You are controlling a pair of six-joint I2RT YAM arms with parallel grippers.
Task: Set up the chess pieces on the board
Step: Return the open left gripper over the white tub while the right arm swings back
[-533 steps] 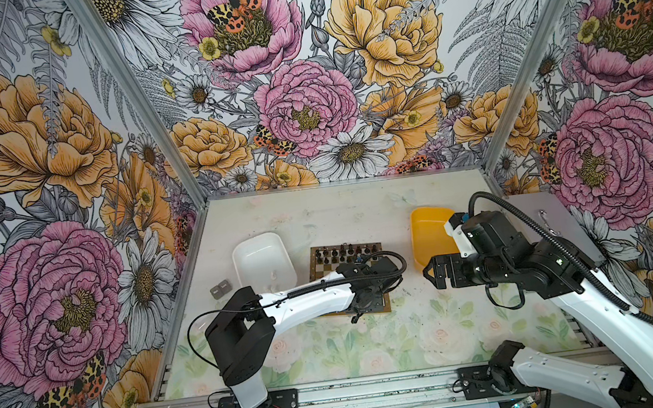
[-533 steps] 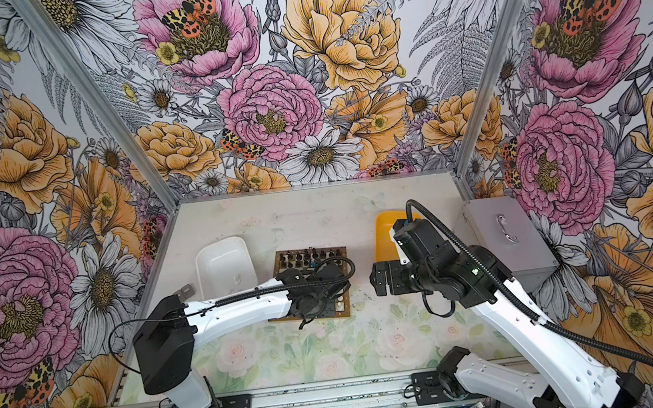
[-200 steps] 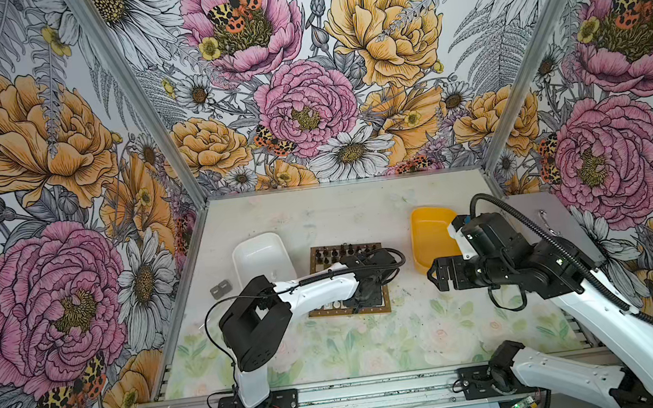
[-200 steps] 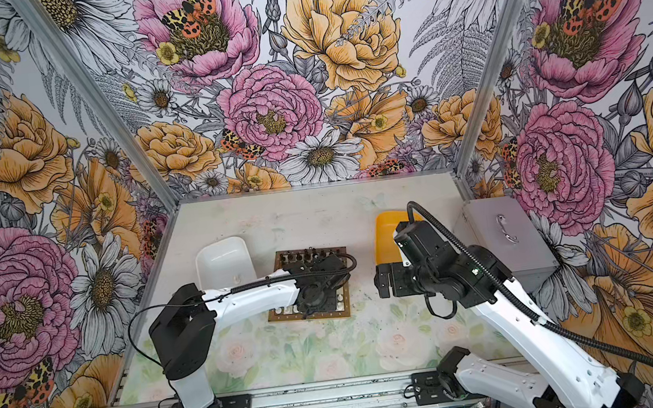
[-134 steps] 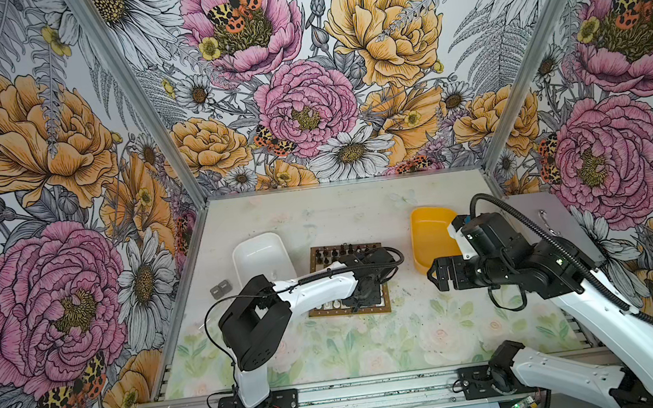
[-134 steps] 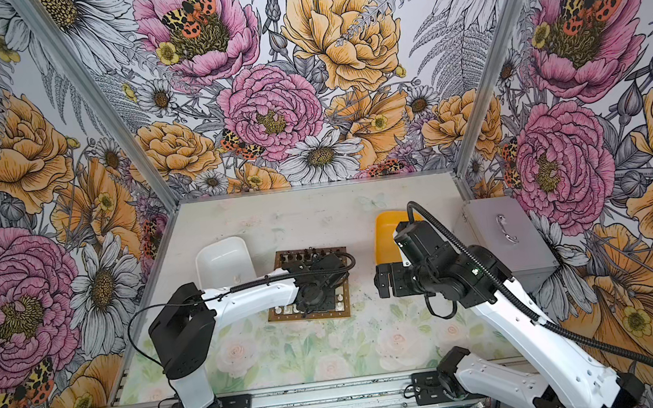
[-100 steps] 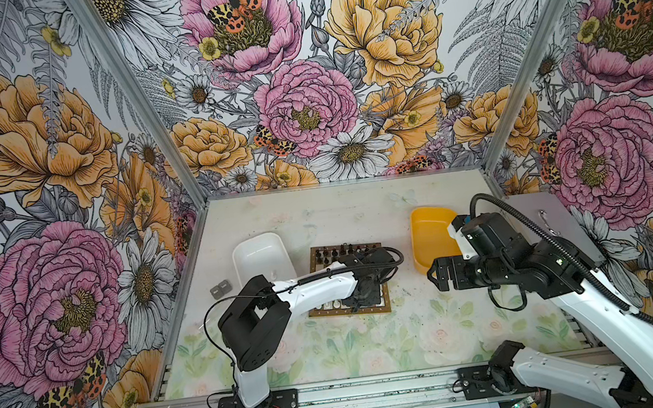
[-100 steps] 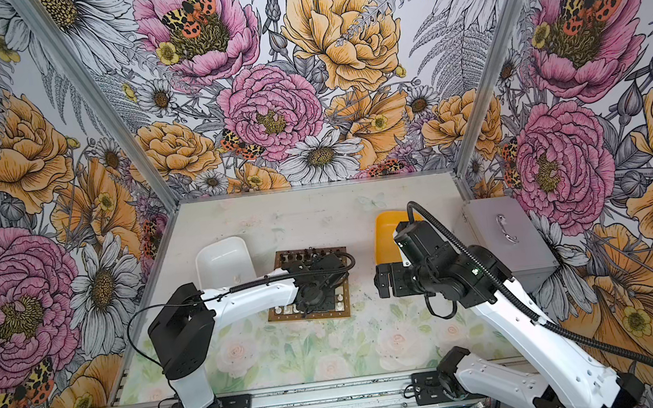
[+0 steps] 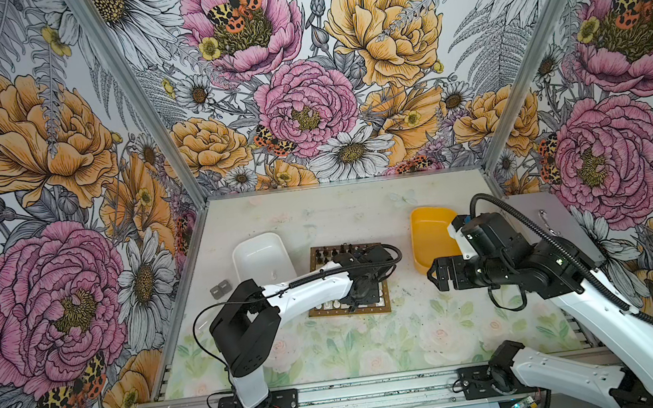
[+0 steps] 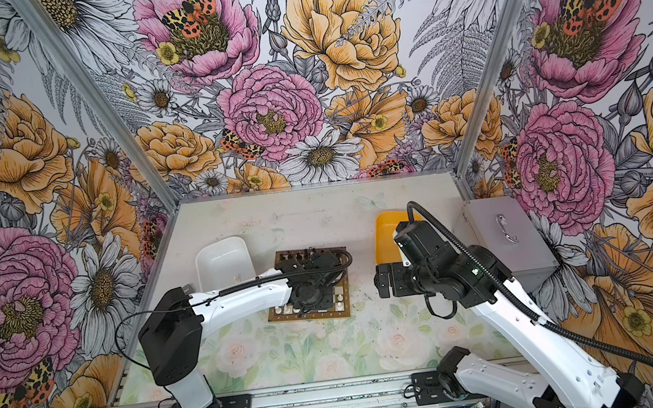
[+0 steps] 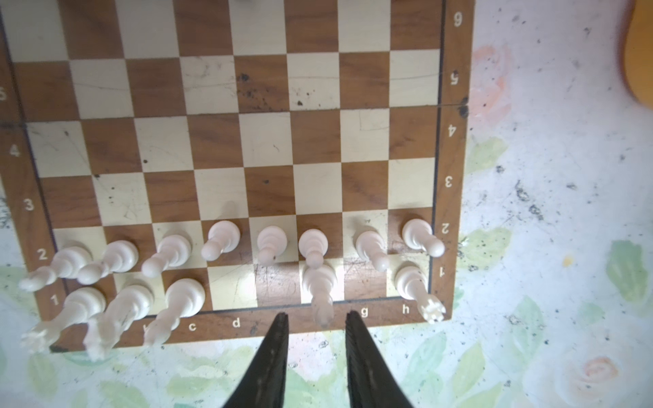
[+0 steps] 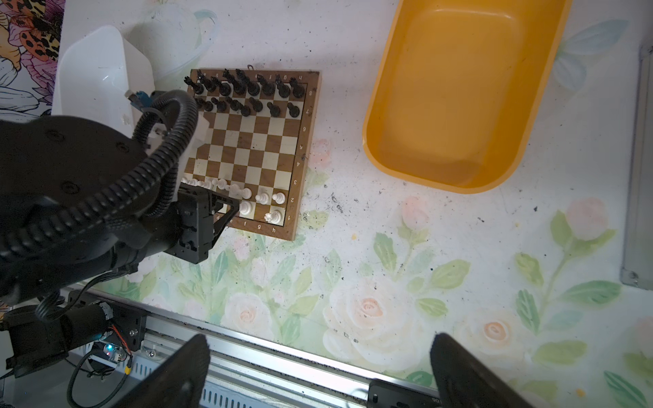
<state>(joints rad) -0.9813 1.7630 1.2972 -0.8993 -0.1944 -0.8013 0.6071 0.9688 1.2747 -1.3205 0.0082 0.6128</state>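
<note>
The left gripper (image 11: 317,316) hung just over the near edge of the board (image 11: 454,141), its two black fingers (image 11: 279,339) slightly parted, with the top of a tall white piece (image 11: 319,286) between them and a clear gap on either side, so nothing was pinched. That piece stood upright on the first-row square of the f file. The d, e and g squares beside it were bare, while four more tall white pieces (image 11: 185,295) stood at the ends of the same row. One row further in, eight white pawns (image 11: 272,240) filled the second row. Beyond them the middle of the board lay open, and in the right wrist view two rows of black pieces (image 12: 247,95) lined its far side. A white tray (image 12: 92,81) sat just past the board's far left corner. The right gripper (image 12: 319,341) was spread wide with nothing between its fingers, above the flowered table (image 12: 388,265) and well apart from the board, near the yellow tray (image 12: 388,106)
</note>
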